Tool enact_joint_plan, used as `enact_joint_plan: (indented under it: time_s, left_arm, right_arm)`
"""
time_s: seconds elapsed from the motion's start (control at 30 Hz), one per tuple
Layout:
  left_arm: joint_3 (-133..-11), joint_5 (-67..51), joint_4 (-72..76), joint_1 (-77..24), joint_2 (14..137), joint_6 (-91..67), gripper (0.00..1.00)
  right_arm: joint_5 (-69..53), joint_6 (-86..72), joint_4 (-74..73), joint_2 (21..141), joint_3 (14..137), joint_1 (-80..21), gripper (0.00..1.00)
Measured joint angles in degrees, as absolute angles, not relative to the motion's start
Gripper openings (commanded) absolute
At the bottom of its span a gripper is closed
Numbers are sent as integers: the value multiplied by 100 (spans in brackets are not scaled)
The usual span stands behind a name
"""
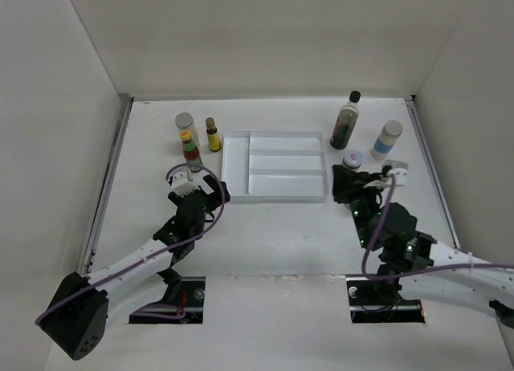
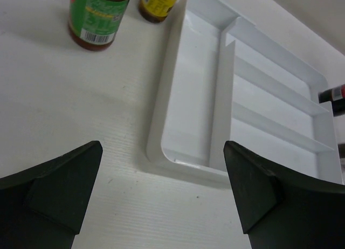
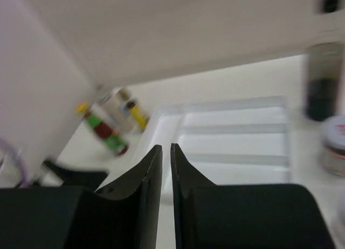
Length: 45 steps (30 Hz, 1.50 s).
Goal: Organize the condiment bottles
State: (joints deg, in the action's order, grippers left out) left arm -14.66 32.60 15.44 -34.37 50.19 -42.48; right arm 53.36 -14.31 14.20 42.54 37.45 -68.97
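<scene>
- White walls box in a pale counter (image 1: 273, 234). A white divided tray (image 1: 277, 164) sits mid-surface, and none of the bottles I can see is in it.
- Three bottles stand left of the tray: a silver-lidded jar (image 1: 185, 127), a small brown yellow-capped bottle (image 1: 213, 136) and, nearest my arms, a red sauce bottle with a green label (image 1: 192, 155).
- Four more stand to the right: a tall dark-liquid bottle (image 1: 347, 120), a white-capped blue-label bottle (image 1: 386, 140), a short jar (image 1: 352, 160) just beside the tray's right wall and a second short jar.
- My left claw (image 2: 163, 152) hangs wide open and empty near the tray's near left corner, on my side of the sauce bottle. Its camera looks up the long left compartment.
- My right claw (image 3: 166, 149) is closed on nothing, its fingers almost touching. It hangs well above the height of the short jar. The wrist view is blurred, but the jar shows off to the right of the fingers, not between them.
- As I read it, the sorting is at its first pick, with every bottle on the counter and no grasp made.
- The next move, in my judgement, calls for reopening the right claw and shifting it down toward the short jar until the fingers straddle the body. It should then close below the lid.
- Closed fingers pushed down and forward could tip that jar or shove it toward the blue-label bottle.
</scene>
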Motion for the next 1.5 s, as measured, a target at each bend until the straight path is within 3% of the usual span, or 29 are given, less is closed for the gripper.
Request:
enact_joint_plan:
  time_s: [0.03,0.2,0.3,0.53,1.07,1.13,1.3,1.5]
  left_arm:
    - [-1466,3256,1697,-3472,5083,-4163,100]
    - [-1358,3142,2279,-3472,5094,-3924,100]
    - [-1179,3103,2467,-3369,4908,-3909,100]
    - [-974,3055,2510,-3006,4595,-3979,100]
    - [-972,2650,2578,-2768,5054,-4141,100]
    - [-972,2611,2604,-2729,5052,-4158,100]
    - [-972,2565,2646,-2679,5052,-4198,100]
    - [-972,2521,2661,-2602,5052,-4228,100]
  right_arm:
    - [5697,-1533,1223,3951,3741,-6685,25]
    - [6844,-2084,-318,3811,3745,-5837,78]
    - [6587,-2602,-1358,4425,3787,-5127,86]
    - [5004,-3428,-2381,5212,3686,-3175,89]
    - [3559,-3295,-1695,6427,3645,-2342,87]
    - [3551,-3280,-1562,6539,3603,-2300,79]
    - [3562,-3234,-1339,6692,3509,-2279,44]
    - [3905,-3142,-1767,6355,3623,-2718,40]
